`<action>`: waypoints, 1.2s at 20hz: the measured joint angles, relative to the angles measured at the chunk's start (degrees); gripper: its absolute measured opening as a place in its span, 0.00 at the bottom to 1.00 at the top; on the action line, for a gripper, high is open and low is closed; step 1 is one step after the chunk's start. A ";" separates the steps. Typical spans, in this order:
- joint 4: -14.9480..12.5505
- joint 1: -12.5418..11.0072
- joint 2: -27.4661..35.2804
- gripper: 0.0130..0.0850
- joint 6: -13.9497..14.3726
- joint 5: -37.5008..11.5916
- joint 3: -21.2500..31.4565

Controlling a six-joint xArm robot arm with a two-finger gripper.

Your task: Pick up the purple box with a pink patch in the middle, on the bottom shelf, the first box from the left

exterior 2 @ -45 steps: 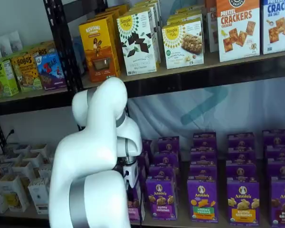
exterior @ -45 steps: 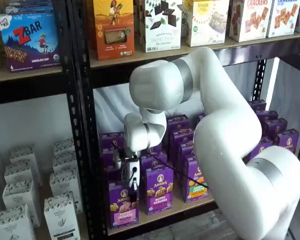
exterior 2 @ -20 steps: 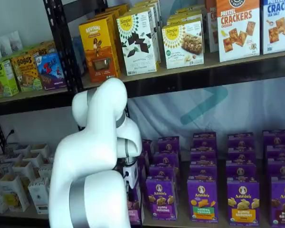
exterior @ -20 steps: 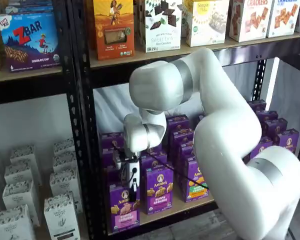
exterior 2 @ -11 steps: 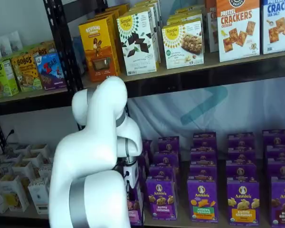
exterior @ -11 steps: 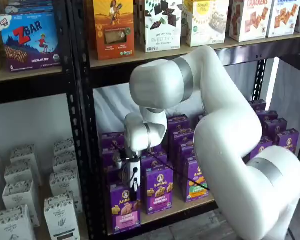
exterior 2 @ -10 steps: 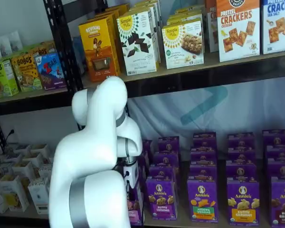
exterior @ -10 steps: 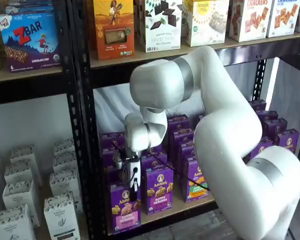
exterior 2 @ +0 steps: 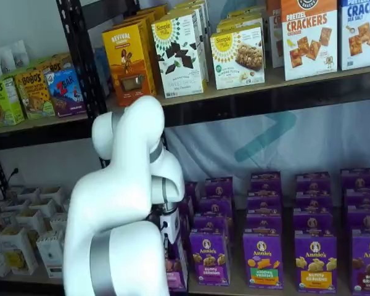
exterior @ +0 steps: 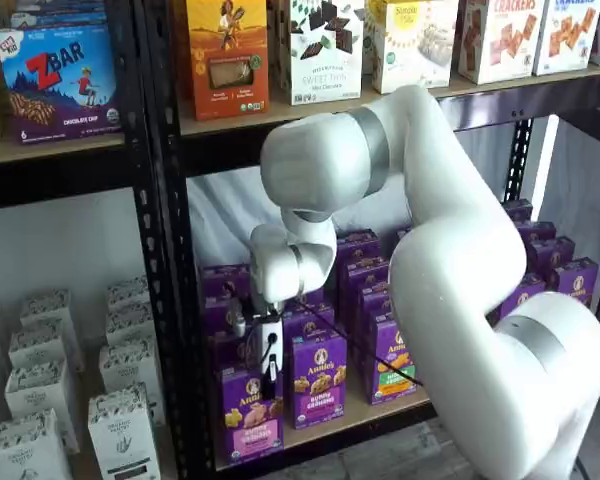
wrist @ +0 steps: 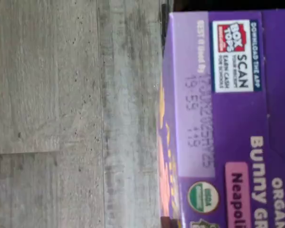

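The purple box with a pink patch (exterior: 250,415) stands at the left end of the bottom shelf (exterior: 350,420), at its front edge. My gripper (exterior: 270,384) comes down on the box's top, and its black fingers are closed on the box's upper edge. In a shelf view only a sliver of the box (exterior 2: 176,275) shows beside my arm, below the gripper's white body (exterior 2: 170,224). The wrist view shows the box's purple top flap (wrist: 228,118) close up, with grey floor (wrist: 76,114) beside it.
More purple boxes (exterior: 318,380) stand in rows right beside and behind the held one. The black shelf upright (exterior: 165,250) is close on its left. White cartons (exterior: 125,430) fill the neighbouring bay. The upper shelf (exterior: 380,105) carries more boxes overhead.
The box and my gripper have shifted slightly outward towards the shelf's front edge. My arm's elbow has risen a little.
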 joint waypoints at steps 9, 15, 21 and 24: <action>0.56 0.27 -5.30 0.28 -0.45 -2.44 7.61; 0.84 0.53 -10.36 0.28 -0.58 -4.39 14.17; 0.11 0.66 -16.11 0.28 0.15 -5.45 20.90; 0.08 0.78 -18.74 0.28 0.25 -5.99 23.99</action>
